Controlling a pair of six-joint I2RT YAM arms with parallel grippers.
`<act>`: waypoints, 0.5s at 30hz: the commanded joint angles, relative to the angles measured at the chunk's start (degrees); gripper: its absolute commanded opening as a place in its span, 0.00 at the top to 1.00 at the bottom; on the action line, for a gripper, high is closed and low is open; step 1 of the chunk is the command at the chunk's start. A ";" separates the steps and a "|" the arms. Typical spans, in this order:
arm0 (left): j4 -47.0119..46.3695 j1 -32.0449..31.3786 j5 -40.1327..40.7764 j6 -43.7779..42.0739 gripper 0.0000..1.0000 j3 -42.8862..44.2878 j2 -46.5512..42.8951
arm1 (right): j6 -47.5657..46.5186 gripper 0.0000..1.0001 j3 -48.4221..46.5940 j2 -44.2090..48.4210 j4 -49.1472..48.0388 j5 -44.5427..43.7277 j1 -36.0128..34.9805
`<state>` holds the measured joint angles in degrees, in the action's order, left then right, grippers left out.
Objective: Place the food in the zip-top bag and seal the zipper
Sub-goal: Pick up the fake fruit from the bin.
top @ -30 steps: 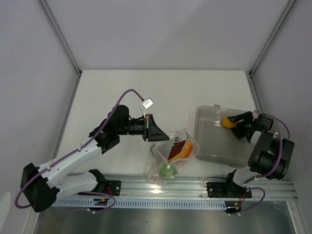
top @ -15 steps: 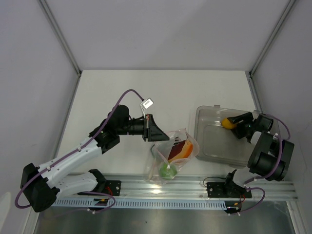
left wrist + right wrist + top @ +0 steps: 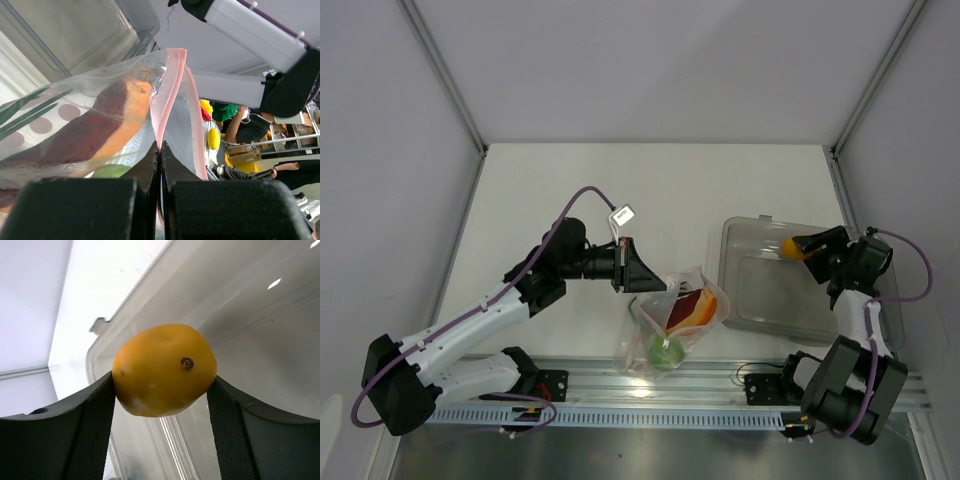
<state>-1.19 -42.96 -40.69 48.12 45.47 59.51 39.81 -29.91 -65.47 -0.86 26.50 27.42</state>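
The clear zip-top bag (image 3: 670,320) lies near the table's front edge, holding the reddish-brown slice (image 3: 688,308) and the green fruit (image 3: 664,352). My left gripper (image 3: 642,291) is shut on the bag's pink-red zipper strip (image 3: 167,92); the slice (image 3: 85,132) and a bit of green (image 3: 112,171) show through the plastic in the left wrist view. My right gripper (image 3: 798,247) is shut on the yellow-orange round fruit (image 3: 164,369) and holds it above the clear tray (image 3: 765,295). The dark-green bit shows at the bag's left side.
The rigid clear rectangular tray (image 3: 240,315) stands at the right. An aluminium rail (image 3: 650,385) runs along the near edge. Grey walls enclose the table on left, right and back.
My right arm has swung its elbow toward the front and lifted the yellow-orange fruit slightly to the right over the tray. The left gripper and bag have not moved.
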 commanded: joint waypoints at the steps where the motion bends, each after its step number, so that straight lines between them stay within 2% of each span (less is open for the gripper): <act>1: -1.45 0.51 0.52 0.49 0.99 -0.48 -1.58 | -2.46 1.00 -0.23 5.61 4.90 -0.40 -0.35; 9: -1.01 0.51 1.05 0.49 0.99 -0.39 -2.11 | -3.43 1.00 -3.39 14.57 13.25 4.61 -2.19; 15: 0.22 0.60 1.93 0.05 0.99 -0.12 -3.16 | -4.48 1.00 -8.40 21.08 18.96 5.49 -9.83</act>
<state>-0.67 -42.94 -39.62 48.07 45.15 58.13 37.06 -33.47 -46.94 14.96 30.04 20.53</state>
